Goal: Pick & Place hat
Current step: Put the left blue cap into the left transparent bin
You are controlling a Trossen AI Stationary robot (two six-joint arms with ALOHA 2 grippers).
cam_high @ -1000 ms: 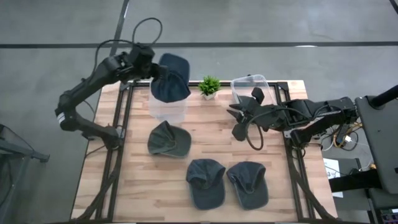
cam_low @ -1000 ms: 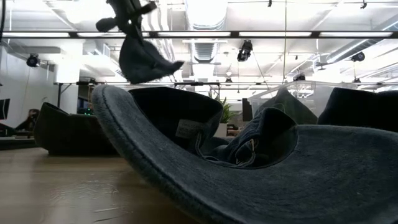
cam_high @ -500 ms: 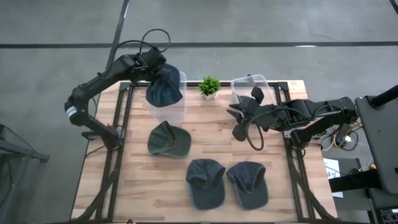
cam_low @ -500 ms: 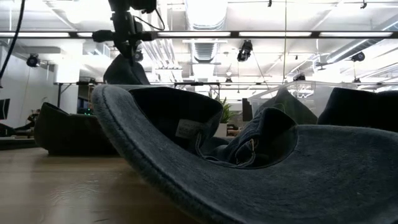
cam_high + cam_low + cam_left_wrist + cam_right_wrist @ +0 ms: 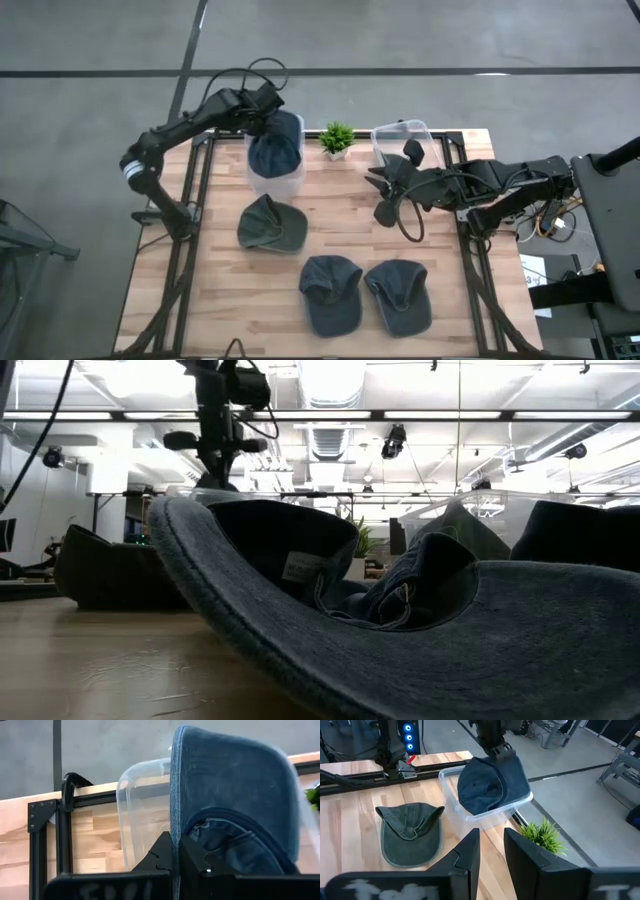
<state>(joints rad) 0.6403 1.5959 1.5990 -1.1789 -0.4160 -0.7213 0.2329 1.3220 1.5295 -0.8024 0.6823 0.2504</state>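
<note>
While pinched in left tool (image 5: 176, 854), blue hat (image 5: 275, 143) over clear bin (image 5: 262, 178)

A hat (image 5: 276, 140) hangs over the left bin (image 5: 275, 178) at the tabletop's (image 5: 220, 300) far edge. Right of it stand a plant (image 5: 337, 137), then another bin (image 5: 400, 138). Three hats (image 5: 271, 224) lie nearer.

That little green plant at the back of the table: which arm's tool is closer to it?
The right. The right tool hangs just beside the plant, toward the table's middle; the left tool sits over the clear bin, gripping a hat.
</note>
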